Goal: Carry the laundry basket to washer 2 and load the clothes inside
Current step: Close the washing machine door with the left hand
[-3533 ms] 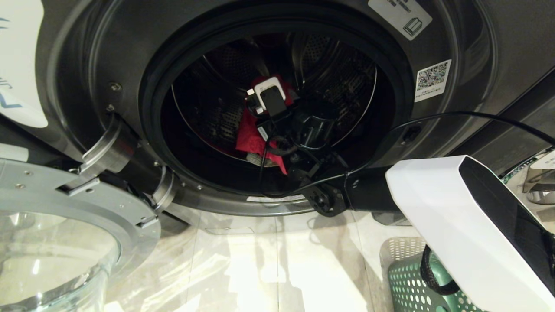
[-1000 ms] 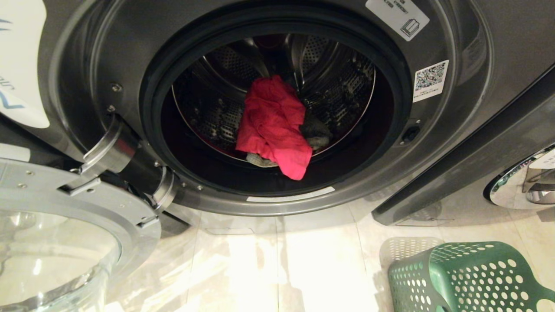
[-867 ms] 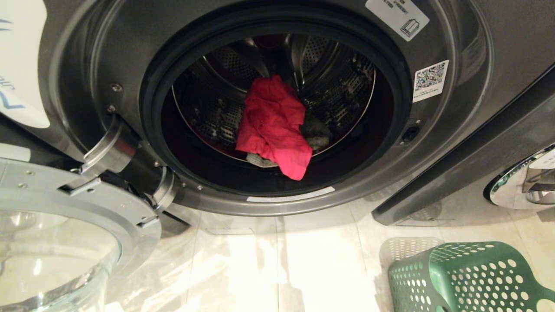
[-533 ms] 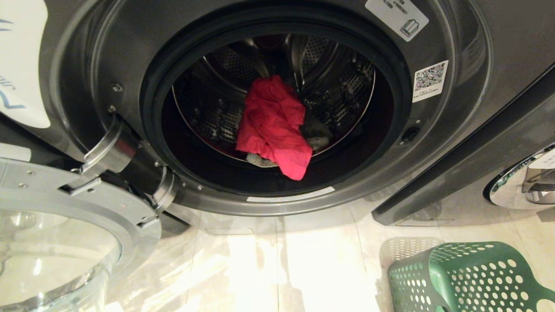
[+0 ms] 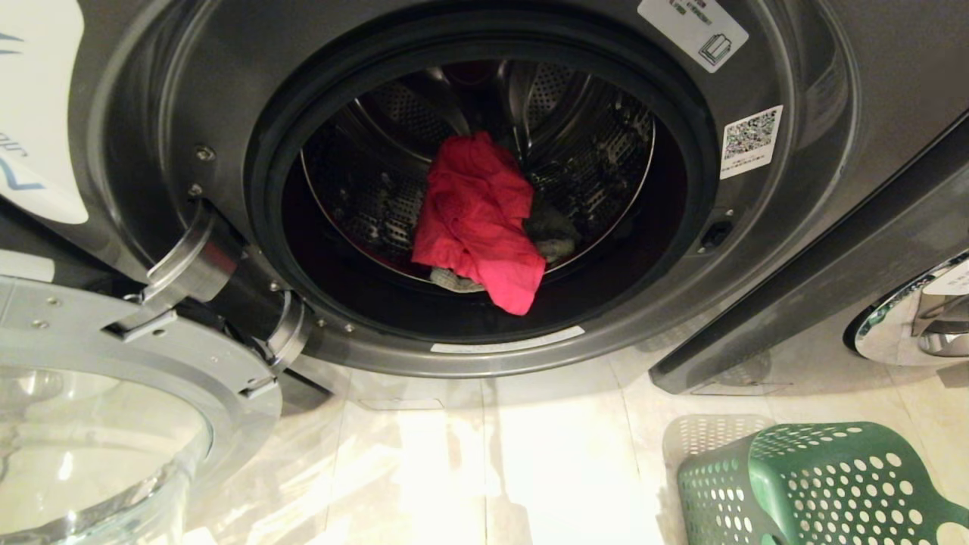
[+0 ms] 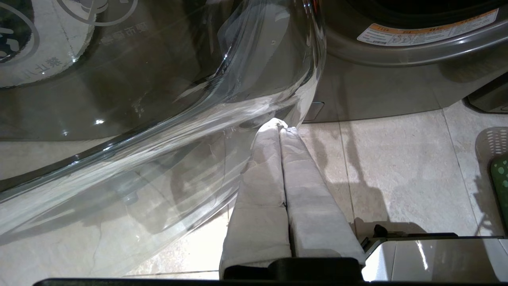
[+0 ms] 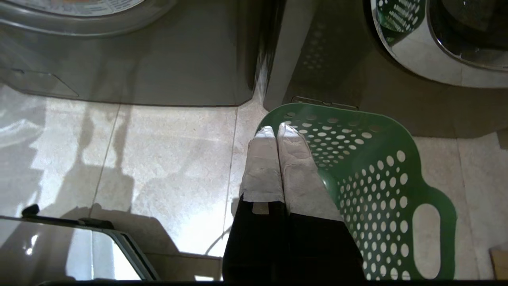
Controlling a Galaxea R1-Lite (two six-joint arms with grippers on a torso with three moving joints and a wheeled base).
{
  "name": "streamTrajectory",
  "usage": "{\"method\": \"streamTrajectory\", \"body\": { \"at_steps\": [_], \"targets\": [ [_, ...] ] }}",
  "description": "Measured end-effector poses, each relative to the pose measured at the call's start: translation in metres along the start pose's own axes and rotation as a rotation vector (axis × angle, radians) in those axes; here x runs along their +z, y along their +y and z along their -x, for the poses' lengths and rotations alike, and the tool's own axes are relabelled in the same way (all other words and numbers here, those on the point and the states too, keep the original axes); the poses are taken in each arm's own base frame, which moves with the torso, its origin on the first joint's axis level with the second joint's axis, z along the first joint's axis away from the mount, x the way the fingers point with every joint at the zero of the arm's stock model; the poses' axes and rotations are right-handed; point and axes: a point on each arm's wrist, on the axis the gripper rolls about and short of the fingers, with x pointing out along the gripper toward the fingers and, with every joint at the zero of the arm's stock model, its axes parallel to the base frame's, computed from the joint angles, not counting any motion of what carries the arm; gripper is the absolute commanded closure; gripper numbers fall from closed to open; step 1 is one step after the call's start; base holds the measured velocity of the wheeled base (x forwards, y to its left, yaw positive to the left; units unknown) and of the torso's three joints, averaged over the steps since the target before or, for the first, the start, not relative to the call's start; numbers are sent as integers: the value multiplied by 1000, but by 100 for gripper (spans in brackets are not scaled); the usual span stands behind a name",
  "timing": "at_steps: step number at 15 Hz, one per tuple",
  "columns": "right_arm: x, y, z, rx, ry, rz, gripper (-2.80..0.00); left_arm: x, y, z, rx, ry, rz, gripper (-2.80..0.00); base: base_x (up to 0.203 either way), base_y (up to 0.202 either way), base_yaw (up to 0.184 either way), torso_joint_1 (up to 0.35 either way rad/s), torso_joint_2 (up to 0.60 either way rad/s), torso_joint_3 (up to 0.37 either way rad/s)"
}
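Washer 2 [image 5: 817, 113] fills the head view, dark grey, with its door swung open to the left. In its drum lies a red garment [image 5: 477, 219] over a dark grey one [image 5: 549, 227]. The green perforated laundry basket [image 5: 817, 484] stands on the floor at the lower right. No clothes show in the part of the basket [image 7: 381, 167] that the right wrist view takes in. My right gripper [image 7: 274, 129] is shut and empty, hanging over the basket's near rim. My left gripper [image 6: 279, 125] is shut and empty, beside the open door's glass bowl [image 6: 158, 119]. Neither arm is in the head view.
The open door [image 5: 91, 439], with its chrome ring and hinge, juts out at the lower left. A neighbouring washer's chrome-rimmed door [image 5: 916, 318] sits at the right, just behind the basket. Pale floor tiles [image 5: 492, 469] lie between door and basket.
Earlier my right arm reached into the drum at the red garment; it has since drawn out of the head view, leaving the garment spread there. Nothing has moved over the last second.
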Motion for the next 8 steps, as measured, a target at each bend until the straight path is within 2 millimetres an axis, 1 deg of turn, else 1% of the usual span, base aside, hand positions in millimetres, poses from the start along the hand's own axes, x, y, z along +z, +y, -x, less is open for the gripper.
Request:
{"method": "streamTrajectory", "body": {
  "at_steps": [8],
  "targets": [
    [0, -1, 0, -34, 1, -50, 0, 0, 0, 0, 0, 0, 0, 0, 0, 0, 0, 0, 0, 0]
  ]
}}
